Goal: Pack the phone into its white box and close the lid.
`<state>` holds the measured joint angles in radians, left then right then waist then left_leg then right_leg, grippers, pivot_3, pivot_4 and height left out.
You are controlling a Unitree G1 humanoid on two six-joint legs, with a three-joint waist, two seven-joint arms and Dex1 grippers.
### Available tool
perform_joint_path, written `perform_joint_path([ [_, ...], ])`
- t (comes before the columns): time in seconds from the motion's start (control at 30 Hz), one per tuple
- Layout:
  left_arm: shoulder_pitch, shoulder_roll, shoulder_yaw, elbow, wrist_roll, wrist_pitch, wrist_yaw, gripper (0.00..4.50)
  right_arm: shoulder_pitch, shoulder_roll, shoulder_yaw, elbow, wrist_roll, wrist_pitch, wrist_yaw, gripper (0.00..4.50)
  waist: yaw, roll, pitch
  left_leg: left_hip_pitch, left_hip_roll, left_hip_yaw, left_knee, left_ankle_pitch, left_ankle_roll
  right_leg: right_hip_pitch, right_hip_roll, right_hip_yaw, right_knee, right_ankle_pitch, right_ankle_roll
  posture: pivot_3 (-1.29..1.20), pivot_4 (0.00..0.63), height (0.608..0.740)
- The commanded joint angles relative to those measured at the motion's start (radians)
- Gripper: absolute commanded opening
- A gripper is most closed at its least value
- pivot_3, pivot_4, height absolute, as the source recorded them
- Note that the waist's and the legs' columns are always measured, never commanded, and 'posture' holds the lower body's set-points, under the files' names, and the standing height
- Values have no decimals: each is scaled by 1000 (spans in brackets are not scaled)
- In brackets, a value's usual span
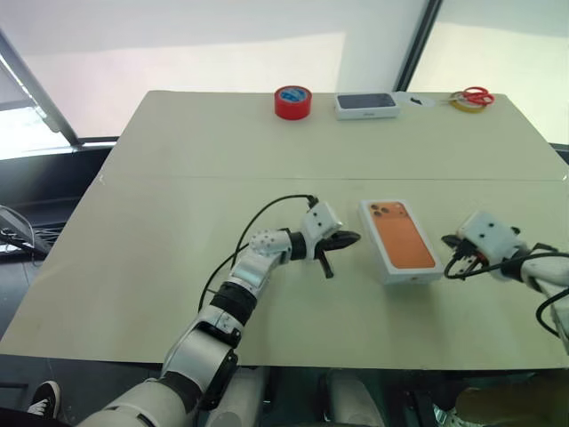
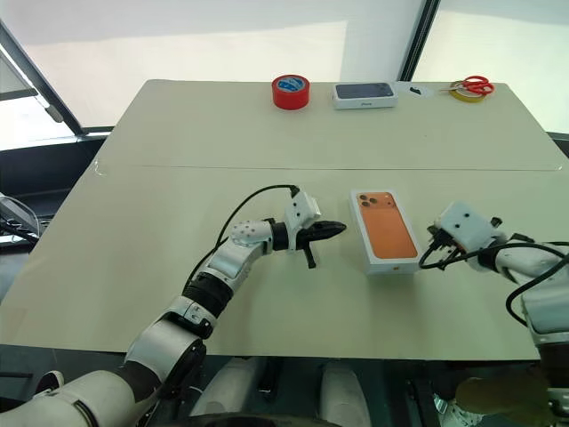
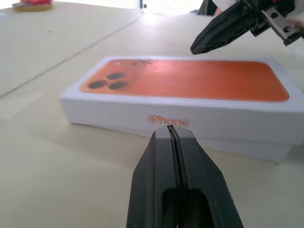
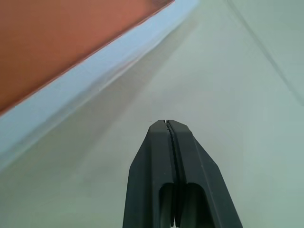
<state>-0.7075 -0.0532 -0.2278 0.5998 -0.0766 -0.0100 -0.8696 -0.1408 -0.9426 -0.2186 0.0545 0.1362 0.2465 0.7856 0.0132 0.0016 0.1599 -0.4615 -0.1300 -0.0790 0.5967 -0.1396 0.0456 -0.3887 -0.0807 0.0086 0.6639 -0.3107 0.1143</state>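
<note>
The table [image 1: 178, 267] is the largest thing here, a pale cream top with a seam running across it. On its near half, past the seam toward the robot, lies the white box [image 1: 402, 260], closed, its lid [image 1: 400, 233] down over the base and printed orange with three camera lenses at the far corner (the left wrist view shows orange lettering on the side wall). The phone itself cannot be made out apart from that orange picture, so whether it lies inside I cannot tell.

The left gripper [image 1: 341, 242] hangs just beside the box, on the robot's left of it, pointing level toward the box's long side, near but apart from it. Its two black fingers are pressed together with nothing between them. The right gripper [image 3: 223, 33] sits on the other side of the box, near its right edge and not touching; its fingers are likewise pressed tight and empty.

Well beyond the box, along the table's far edge, stand a red roll of tape [image 1: 292, 101], a second white box with a dark top [image 1: 365, 105], and red scissors [image 1: 477, 94] lying on a yellow ring.
</note>
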Motion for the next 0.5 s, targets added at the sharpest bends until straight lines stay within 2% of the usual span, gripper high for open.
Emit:
perform_joint_path([
  [0.03,-89,-53,30,-33,-45,11,28,0,-60,44,-99,-88,182,51,58,23,3,-1,0,0,0,0,0,0,0,0,0,0,0,0,0,0,150,740],
  [0.1,-161,-94,23,51,-17,-22,66,0,2,43,-96,-183,255,76,147,23,14,-1,1,-1,0,0,1,0,0,1,0,-1,0,0,0,0,150,740],
  [0.2,-223,-124,16,169,3,-59,65,0,74,23,-70,-240,264,103,198,23,28,-2,1,0,0,-1,1,0,0,1,0,-2,-1,0,0,0,150,740],
  [0.33,-248,-143,-74,375,119,-48,94,0,194,-27,21,-250,112,40,201,23,26,-1,1,1,-1,-1,2,0,1,1,-1,-1,-1,0,0,0,150,740],
  [0.5,-226,-116,-107,437,164,-80,54,0,204,-26,45,-226,51,19,160,23,26,-2,-1,2,0,0,2,0,0,2,0,-1,-1,0,0,0,150,740],
])
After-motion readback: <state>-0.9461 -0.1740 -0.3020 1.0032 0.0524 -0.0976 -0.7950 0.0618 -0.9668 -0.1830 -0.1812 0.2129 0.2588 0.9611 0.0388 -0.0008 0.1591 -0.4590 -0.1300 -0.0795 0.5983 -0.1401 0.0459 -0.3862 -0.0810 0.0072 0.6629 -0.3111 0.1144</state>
